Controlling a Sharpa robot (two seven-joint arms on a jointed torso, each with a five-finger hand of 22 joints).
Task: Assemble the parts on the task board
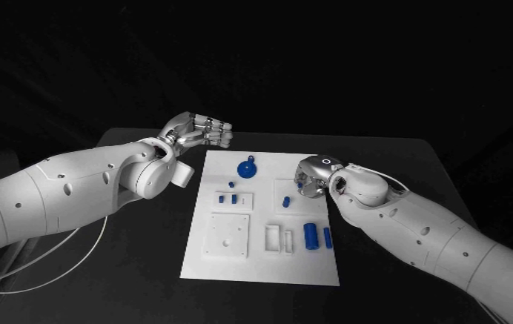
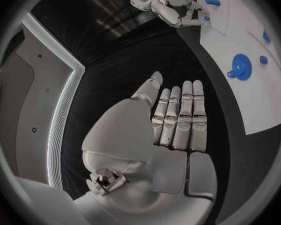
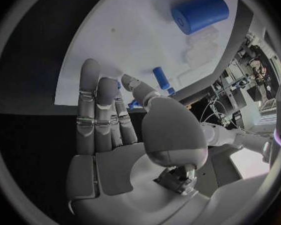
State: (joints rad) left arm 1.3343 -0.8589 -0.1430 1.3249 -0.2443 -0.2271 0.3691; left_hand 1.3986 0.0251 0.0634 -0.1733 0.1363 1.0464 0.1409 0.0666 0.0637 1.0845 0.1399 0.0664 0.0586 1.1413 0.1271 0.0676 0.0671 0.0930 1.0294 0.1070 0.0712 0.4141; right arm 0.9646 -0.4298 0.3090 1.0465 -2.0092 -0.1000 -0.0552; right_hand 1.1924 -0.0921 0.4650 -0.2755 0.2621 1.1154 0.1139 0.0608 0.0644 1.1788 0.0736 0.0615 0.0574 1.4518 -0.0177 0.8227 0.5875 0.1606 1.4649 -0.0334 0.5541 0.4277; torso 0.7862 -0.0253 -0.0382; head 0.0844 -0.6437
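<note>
The white task board (image 1: 214, 265) lies in the middle of the black table. On it are a blue gear (image 1: 246, 168), two small blue pegs (image 1: 227, 199), another peg (image 1: 287, 202), and a thick blue cylinder (image 1: 311, 236) beside a thin blue bar (image 1: 327, 238). My left hand (image 1: 199, 131) hovers off the board's far left corner; in the left wrist view its fingers (image 2: 181, 117) lie straight and hold nothing. My right hand (image 1: 312, 179) hangs over the board's right side near the single peg. Its fingers (image 3: 100, 110) are curled, with a small blue peg between thumb and fingertips, and the cylinder (image 3: 200, 12) and another peg (image 3: 160, 77) beyond them.
White raised blocks sit on the board: a square plate (image 1: 229, 235) at front left and slotted holders (image 1: 280, 239) beside the cylinder. Loose white cables (image 1: 64, 257) trail under my left arm. The left wrist view shows the gear (image 2: 240, 65) and my right hand (image 2: 178, 7).
</note>
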